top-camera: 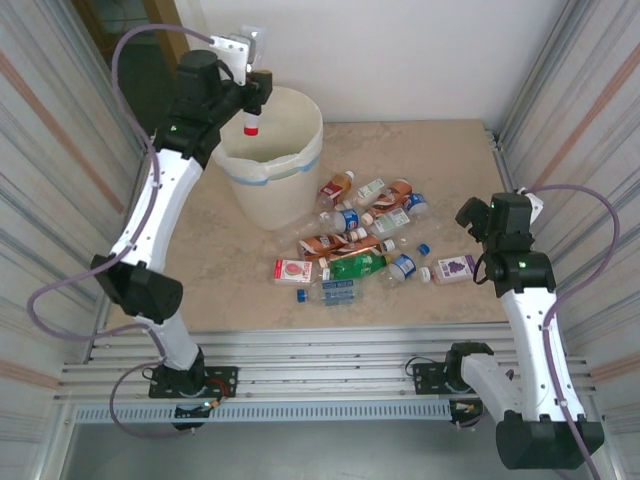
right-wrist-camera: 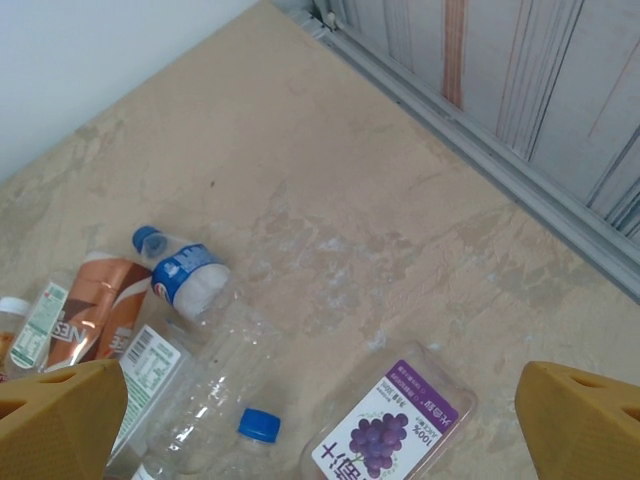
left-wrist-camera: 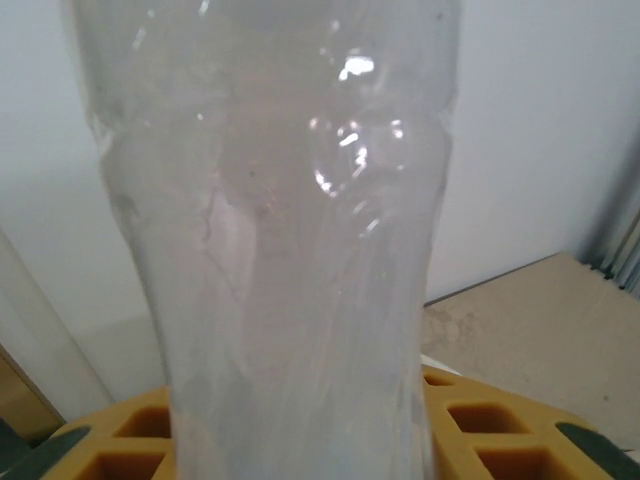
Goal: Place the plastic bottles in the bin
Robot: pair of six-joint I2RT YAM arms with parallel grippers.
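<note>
Left gripper (top-camera: 257, 88) pinching clear bottle (left-wrist-camera: 290, 250), red cap (top-camera: 250, 128) down, over bin (top-camera: 305, 140) mouth, 9 o'clock of centre. Release straight down, clear of rim. Right gripper (right-wrist-camera: 320, 420) spread wide; other bottles (top-camera: 355, 245) at bin's 5 o'clock.

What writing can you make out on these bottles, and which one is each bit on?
"100%": on the grape-label bottle, beside characters too small to read.
"NES", cut off: on the copper-label bottle.
Too small to read: print on the blue-label bottle and the white barcode label.
No writing shows on the clear bottle in the left wrist view.
Top view: labels all blurred.
</note>
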